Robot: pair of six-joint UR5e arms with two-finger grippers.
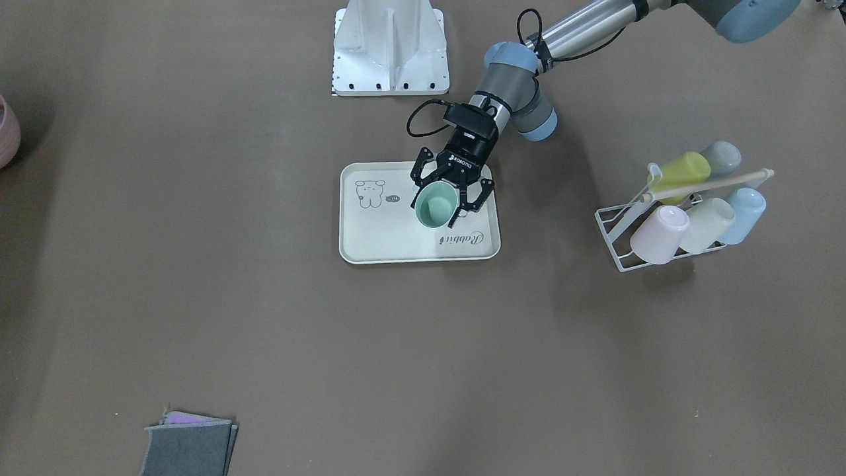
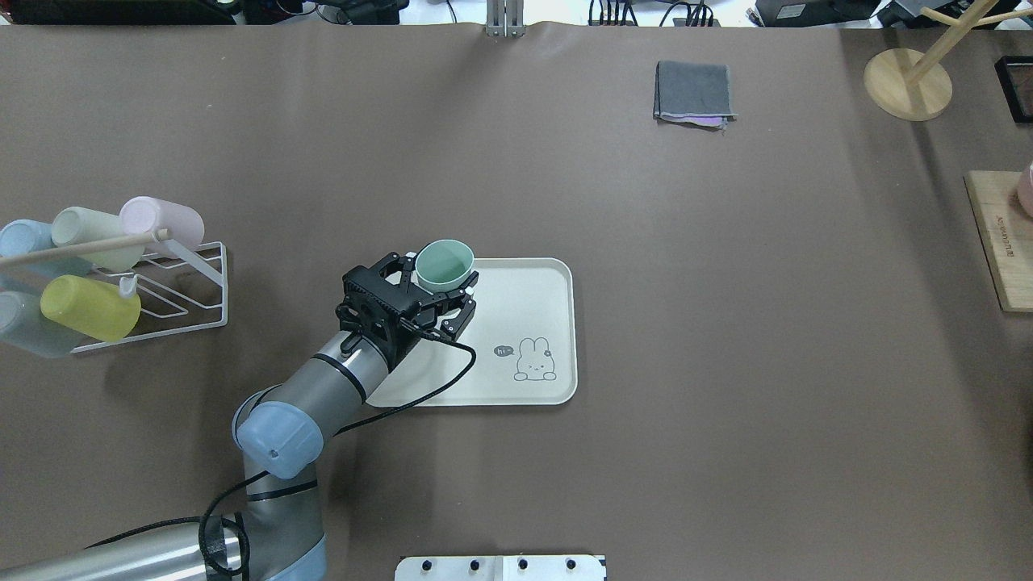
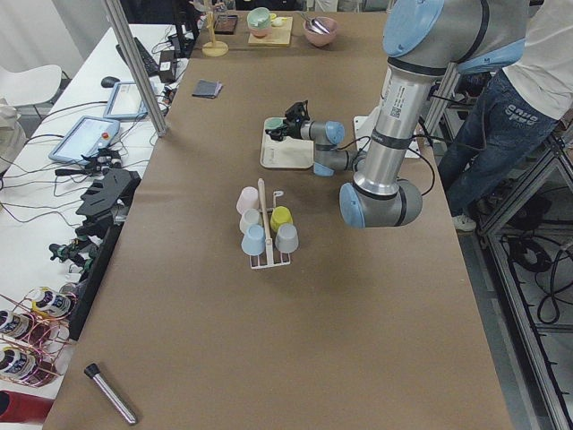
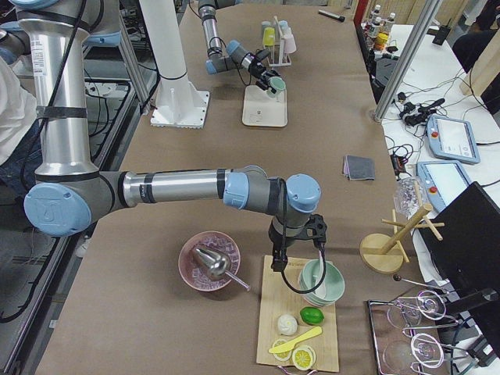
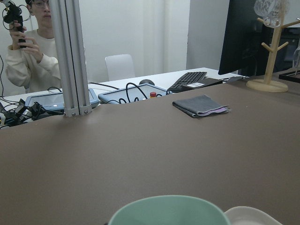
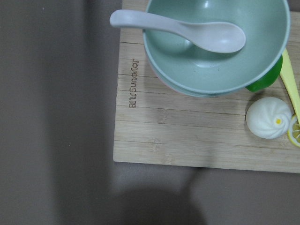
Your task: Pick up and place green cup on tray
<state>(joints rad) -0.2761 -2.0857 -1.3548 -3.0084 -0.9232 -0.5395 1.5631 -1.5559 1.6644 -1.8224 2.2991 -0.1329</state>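
Far left: a white wire rack (image 2: 194,282) holds pastel cups (image 2: 161,218) hanging upside down. Next, the left gripper (image 2: 440,273) reaches in nearly level, its jaws closed against opposite sides of the green cup (image 2: 444,262). The cup is a small, matte, pale mint tumbler without a handle, slightly tapered, mouth upward and empty. It sits between the fingertips, over the left half of the cream tray (image 2: 533,298). Whether its base touches the tray cannot be judged from these views. Far right: the right gripper (image 4: 299,262) hangs above a wooden board (image 6: 187,140) bearing a green bowl (image 6: 211,65) with a white spoon (image 6: 187,33). Its fingers are apart.
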